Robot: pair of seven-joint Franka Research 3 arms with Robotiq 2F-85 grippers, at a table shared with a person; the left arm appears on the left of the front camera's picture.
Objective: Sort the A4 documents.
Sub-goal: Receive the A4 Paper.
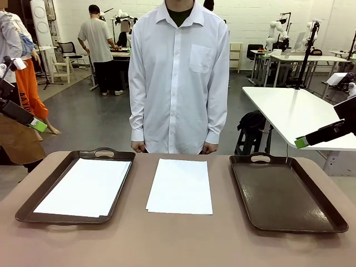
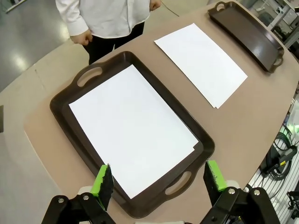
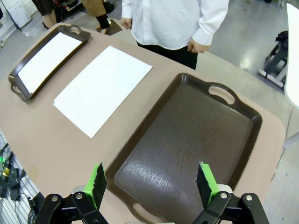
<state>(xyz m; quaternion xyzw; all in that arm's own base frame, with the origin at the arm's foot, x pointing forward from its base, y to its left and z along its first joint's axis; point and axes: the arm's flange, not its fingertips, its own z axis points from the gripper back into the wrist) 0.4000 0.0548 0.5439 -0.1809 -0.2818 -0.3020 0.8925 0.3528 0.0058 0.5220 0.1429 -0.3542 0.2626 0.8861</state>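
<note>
A small stack of white A4 documents [image 1: 180, 186] lies on the table between two dark brown trays; it also shows in the wrist views [image 2: 201, 63] [image 3: 103, 87]. More white sheets [image 1: 84, 187] [image 2: 132, 127] rest inside the left tray [image 1: 33, 204]. The right tray [image 1: 286, 194] [image 3: 191, 140] holds nothing. My left gripper [image 2: 159, 179] hangs open high above the left tray's near end. High over the right tray, my right gripper [image 3: 152, 182] is open with nothing between its fingers. In the front view a green fingertip [image 1: 38, 125] sits at the left edge and another fingertip [image 1: 301, 142] at the right.
A person in a white shirt [image 1: 179, 78] stands at the table's far edge, hands down by the sides. A white table [image 1: 300, 114] stands behind on the right. Brown tabletop [image 1: 178, 239] runs along the near edge.
</note>
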